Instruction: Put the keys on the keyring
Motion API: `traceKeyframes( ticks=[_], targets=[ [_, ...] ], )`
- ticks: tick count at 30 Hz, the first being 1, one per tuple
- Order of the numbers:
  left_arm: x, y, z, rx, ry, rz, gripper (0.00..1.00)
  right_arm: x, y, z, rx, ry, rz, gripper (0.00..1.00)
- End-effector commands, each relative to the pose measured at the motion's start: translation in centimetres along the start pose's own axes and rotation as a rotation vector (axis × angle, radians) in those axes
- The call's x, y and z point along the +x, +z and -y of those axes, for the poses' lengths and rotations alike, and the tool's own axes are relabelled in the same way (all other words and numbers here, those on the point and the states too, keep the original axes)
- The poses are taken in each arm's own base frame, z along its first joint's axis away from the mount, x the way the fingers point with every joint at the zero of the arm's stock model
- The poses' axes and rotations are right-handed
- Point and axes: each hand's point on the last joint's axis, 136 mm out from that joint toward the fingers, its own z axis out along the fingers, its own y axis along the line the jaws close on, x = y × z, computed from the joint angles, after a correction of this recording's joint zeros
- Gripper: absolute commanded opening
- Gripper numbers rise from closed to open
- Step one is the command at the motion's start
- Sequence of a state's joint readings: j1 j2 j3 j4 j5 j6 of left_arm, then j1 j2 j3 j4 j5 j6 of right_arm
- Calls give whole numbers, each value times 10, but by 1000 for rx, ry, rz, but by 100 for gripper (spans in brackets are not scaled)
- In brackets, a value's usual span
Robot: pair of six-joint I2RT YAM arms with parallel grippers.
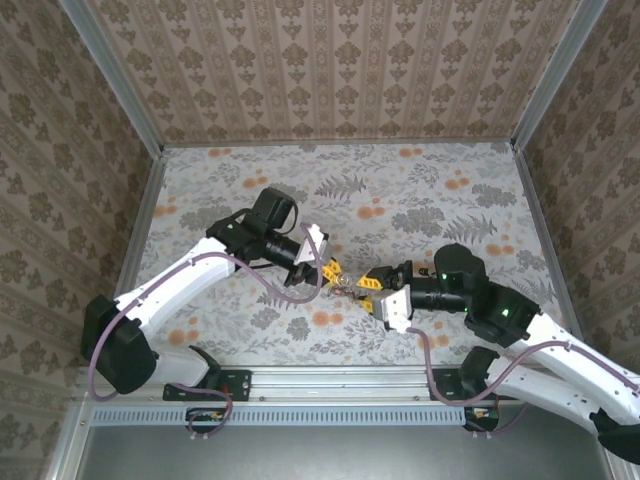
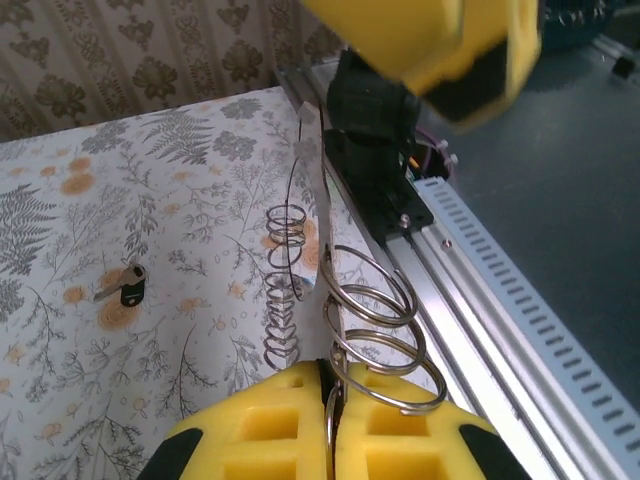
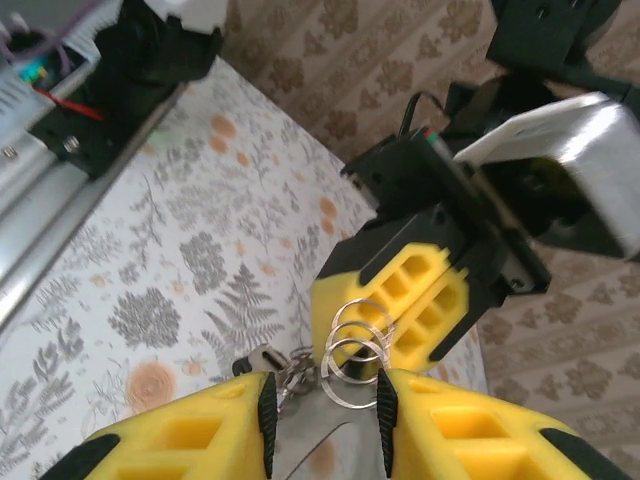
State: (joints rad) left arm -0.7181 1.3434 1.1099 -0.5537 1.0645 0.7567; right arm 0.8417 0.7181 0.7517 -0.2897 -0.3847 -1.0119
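Flower-print worktop (image 1: 420,190), walled on three sides with patterned paper. Left arm (image 1: 170,280) and right arm (image 1: 560,350) both reach inward and meet near the middle of the worktop, toward its near edge.

Left gripper (image 1: 330,268): yellow fingers (image 2: 280,420) pressed together, with the wire of the keyring (image 2: 375,320) pinched in the seam between them. The keyring reads as a cluster of bright steel split-ring coils. It stands out from the fingertips, lifted off the worktop. A fainter coil shape lies just beside it; cannot tell if that is a shadow or more rings.

Right gripper (image 1: 366,286): faces the left one, tips just beside the rings. In the right wrist view its yellow fingers (image 3: 210,430) stand apart, with a plain grey patch in the gap. They grip nothing. The rings hang right at the mouth of that gap, against the left gripper's yellow pads.

A small metal piece (image 3: 262,358) hangs just left of the rings, too blurred to name.

A black-headed key (image 2: 125,285) lies flat on the worktop, well apart from the rings, beside an orange flower.
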Motion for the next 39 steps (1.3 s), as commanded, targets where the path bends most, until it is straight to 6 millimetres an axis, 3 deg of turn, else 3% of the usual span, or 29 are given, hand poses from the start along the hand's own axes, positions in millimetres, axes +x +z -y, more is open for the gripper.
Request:
traceKeyframes(
  ticks=[1, 9, 19, 35, 39],
  targets=[
    [-27, -6, 0, 3, -40, 96, 0, 8, 1, 28, 179, -49, -77, 39],
    [-32, -7, -5, -11, -94, 112, 0, 16, 9, 42, 309, -116, -107, 33],
    [-38, -7, -6, -10, -106, 134, 0, 27, 9, 42, 323, -162, -166, 24],
    [-34, -6, -7, -17, -123, 127, 0, 37, 13, 40, 307, -282, -225, 26],
    [-34, -6, -8, -18, -123, 128, 0, 40, 13, 40, 307, -310, -248, 22]
  ],
)
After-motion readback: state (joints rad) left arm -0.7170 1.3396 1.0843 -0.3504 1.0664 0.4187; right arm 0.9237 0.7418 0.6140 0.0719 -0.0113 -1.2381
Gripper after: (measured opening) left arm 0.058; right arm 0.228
